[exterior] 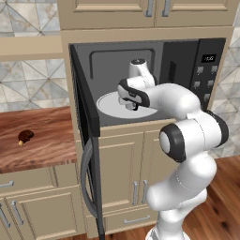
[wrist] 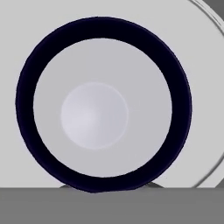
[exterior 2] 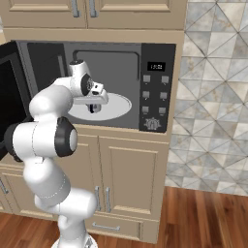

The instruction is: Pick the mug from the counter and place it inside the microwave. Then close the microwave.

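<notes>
I have the gripper (exterior: pixel 133 106) clamped on the small light-grey, dark-rimmed mug (wrist: pixel 103 105), low over the white round turntable plate (exterior 2: pixel 118 107) inside the black built-in microwave (exterior: pixel 206 70); next I release, withdraw, and swing its dark-windowed door (exterior: pixel 84 108) closed

The counter (exterior: pixel 42 140) is reddish-brown wood grain with a soft sheen, and at its 9 o'clock lies a matt dark-brown lump (exterior: pixel 25 136); the cabinets (exterior: pixel 126 173) look like matt beige painted wood with brushed-metal handles. The microwave (exterior: pixel 154 65) has a matt dark-grey cavity, a glossy black door (exterior: pixel 86 140) with a smooth grey bar handle, and a smooth white plate (exterior 2: pixel 118 107). The mug (wrist: pixel 103 109) looks smooth and glazed, light grey inside with a glossy dark rim.
</notes>
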